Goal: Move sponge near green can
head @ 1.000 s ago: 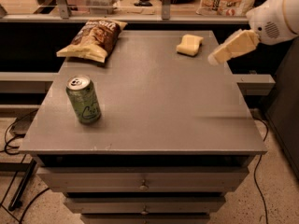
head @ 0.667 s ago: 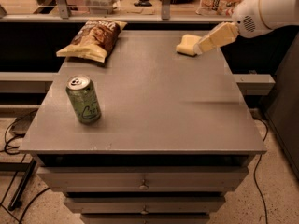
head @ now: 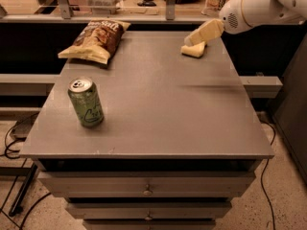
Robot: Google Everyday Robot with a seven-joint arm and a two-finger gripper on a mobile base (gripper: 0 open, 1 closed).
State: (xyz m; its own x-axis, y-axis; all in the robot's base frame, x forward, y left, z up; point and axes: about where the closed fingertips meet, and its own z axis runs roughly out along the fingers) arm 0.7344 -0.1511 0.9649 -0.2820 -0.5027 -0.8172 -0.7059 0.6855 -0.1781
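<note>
Because the sponge (head: 195,51) looks like a soft, light foam block, it will probably squash under a pinch and weigh next to nothing. A hold across its short sides, low on its body, seems safest, and a gentle squeeze should be enough. It lies flat at the far right of the grey cabinet top (head: 163,104), close to the back edge and not far from the right edge.

The gripper (head: 192,40) slants down from the white arm (head: 259,6), with its tip still well above the sponge. It is not yet grasping the sponge; whether it is parted or closed, I cannot tell.

The green can (head: 86,103) stands upright near the front left, well apart from the sponge. The chip bag (head: 96,40) lies at the far left, off the diagonal between them. That diagonal is bare tabletop. The can looks easy to tip and stands near the left edge, so setting the sponge down on its right side seems wise.
</note>
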